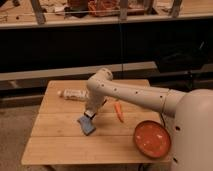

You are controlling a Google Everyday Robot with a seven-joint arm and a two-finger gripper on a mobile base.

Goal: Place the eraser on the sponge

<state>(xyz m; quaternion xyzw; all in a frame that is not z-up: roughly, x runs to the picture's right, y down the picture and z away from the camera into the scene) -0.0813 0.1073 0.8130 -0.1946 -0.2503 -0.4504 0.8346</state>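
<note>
The blue-grey sponge [87,127] lies flat on the wooden table [55,145], left of centre. My gripper [90,113] hangs at the end of the white arm, above the sponge's far end and still well clear of it. It is shut on the eraser [89,116], a tiny pale block with a dark end that peeks out at the tip, mostly hidden by the fingers.
A pale labelled bottle [72,94] lies on its side at the table's back left. A slim orange stick [119,112] rests right of the gripper. An orange-red bowl [151,138] sits at the front right. A dark shelf unit stands behind the table.
</note>
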